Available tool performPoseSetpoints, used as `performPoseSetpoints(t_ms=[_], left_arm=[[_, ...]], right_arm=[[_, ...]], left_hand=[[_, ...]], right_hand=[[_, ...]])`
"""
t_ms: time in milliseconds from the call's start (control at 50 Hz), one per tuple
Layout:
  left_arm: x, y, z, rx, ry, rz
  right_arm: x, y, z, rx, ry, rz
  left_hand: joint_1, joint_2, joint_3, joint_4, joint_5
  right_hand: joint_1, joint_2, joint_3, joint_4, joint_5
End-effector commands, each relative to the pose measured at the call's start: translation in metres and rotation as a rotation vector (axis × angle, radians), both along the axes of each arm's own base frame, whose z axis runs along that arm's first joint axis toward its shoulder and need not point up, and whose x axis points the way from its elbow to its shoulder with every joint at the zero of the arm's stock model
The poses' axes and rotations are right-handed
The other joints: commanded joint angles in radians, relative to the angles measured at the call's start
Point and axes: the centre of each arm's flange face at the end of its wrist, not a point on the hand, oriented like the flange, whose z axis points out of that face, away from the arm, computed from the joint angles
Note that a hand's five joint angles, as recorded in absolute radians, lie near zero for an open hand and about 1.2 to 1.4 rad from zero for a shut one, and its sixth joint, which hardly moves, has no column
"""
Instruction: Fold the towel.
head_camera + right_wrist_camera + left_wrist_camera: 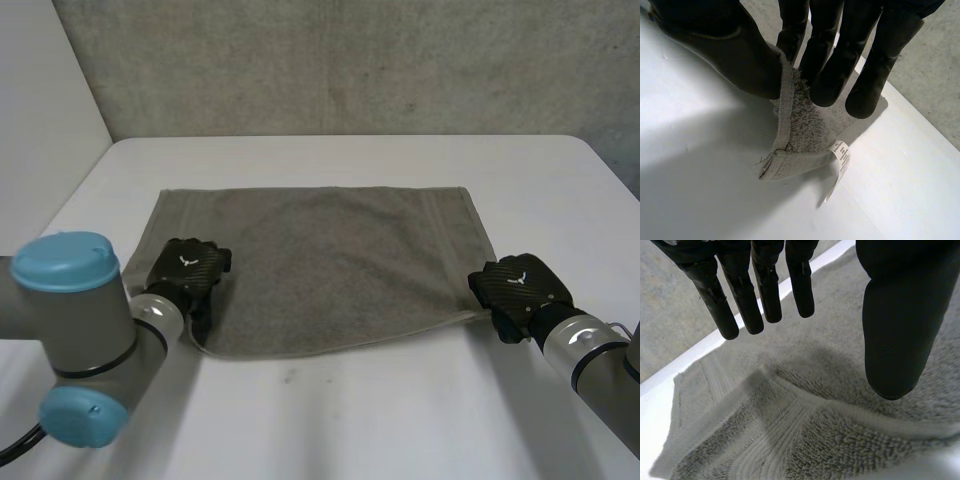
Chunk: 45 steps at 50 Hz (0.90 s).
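A grey-brown towel (330,265) lies spread flat on the white table (400,420). My left hand (188,268) is moving over its near left corner. In the left wrist view its fingers (747,295) and thumb (897,335) are straight and apart above a raised fold of towel (805,430), holding nothing. My right hand (518,283) is at the near right corner. There its thumb (735,55) and fingers (832,65) pinch the towel's hemmed corner (790,145), which hangs lifted off the table with a white label (841,155).
A grey concrete wall (350,60) stands behind the table's far edge. White table surface lies bare in front of the towel and on both sides. My left arm's blue-capped joint (70,330) stands at the near left.
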Motion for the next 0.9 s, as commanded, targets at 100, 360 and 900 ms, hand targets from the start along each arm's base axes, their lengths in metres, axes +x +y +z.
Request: performPoseSetpoints(t_ms=[100,360,900], left_arm=[[0.005,-0.027,-0.018,-0.044,-0.020,0.118],[0.074,-0.040,-0.002,-0.096,-0.240,0.382],[0.066,0.038,0.015,-0.022,-0.142,0.047]], right_arm=[[0.000,0.001,0.000,0.001,-0.001,0.000],[0.000,0.000,0.002,-0.006,-0.002,0.000],[0.001,0.001,0.002,-0.002,-0.008,-0.006]], left_hand=[[0.084,0.081,0.082,0.082,0.079],[0.028,0.025,0.026,0.026,0.023],[0.096,0.092,0.094,0.093,0.091]], right_hand=[[0.053,0.071,0.063,0.055,0.043],[0.053,0.071,0.063,0.055,0.043],[0.053,0.071,0.063,0.055,0.043]])
